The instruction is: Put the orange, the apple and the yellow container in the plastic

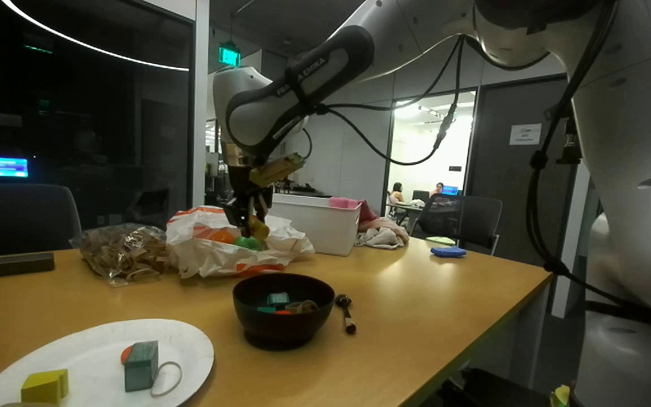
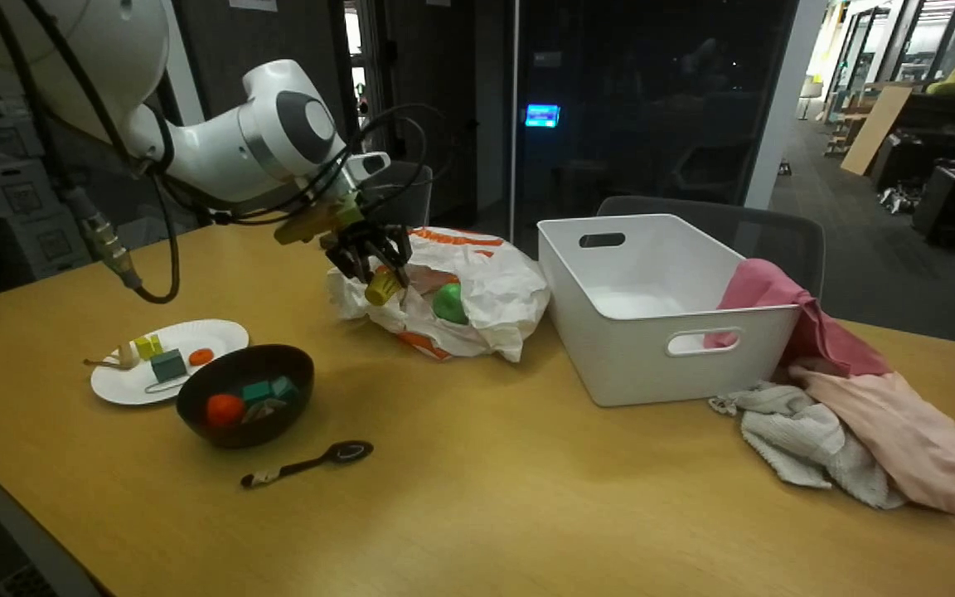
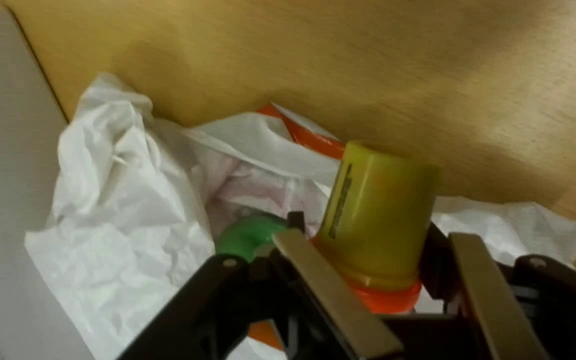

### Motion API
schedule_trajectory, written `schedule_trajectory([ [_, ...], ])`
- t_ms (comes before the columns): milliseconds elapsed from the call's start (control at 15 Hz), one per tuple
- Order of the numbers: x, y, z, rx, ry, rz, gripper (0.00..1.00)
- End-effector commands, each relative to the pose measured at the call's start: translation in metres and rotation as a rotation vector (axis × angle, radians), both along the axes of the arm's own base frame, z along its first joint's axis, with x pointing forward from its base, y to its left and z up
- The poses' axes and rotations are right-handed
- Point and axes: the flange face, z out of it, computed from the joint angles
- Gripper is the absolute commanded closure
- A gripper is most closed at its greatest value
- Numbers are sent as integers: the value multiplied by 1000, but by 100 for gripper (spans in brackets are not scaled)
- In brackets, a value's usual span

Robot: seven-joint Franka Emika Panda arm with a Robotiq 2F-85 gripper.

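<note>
Gripper (image 2: 386, 279) grasping yellow cont. (image 3: 380, 215), tilted, over wht plastic bag (image 2: 501, 290), green apple (image 2: 449, 304) inside.

In an exterior view, a lit room (image 1: 430, 144) glows at two o'clock amid dimness, and sheen pales the table (image 1: 385, 277) towards five. The wrist view is soft, shadowed at three; lettering (image 3: 341, 200) on the yellow container (image 3: 383, 220) seems too blurred to read.

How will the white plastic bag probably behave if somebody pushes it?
Likely floppy: the white plastic bag lies crumpled, so it should fold easily. The round green apple inside may weigh it down, and might roll.
</note>
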Motion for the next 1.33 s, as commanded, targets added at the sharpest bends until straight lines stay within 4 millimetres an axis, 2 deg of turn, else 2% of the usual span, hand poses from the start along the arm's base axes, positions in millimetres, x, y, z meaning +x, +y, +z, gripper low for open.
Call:
schedule_trajectory([
  [0, 17, 15, -9, -42, -76, 175, 72],
  [400, 42, 14, -53, -111, -132, 353, 72],
  [467, 44, 10, -58, -119, -135, 356, 67],
  [533, 45, 7, -62, -120, -132, 354, 22],
  [600, 45, 2, -64, -121, -129, 351, 22],
  [800, 37, -1, -57, -100, -117, 319, 1],
  [1067, 22, 12, -26, -66, -160, 347, 0],
  [1267, 7, 18, 2, -33, -107, 261, 0],
])
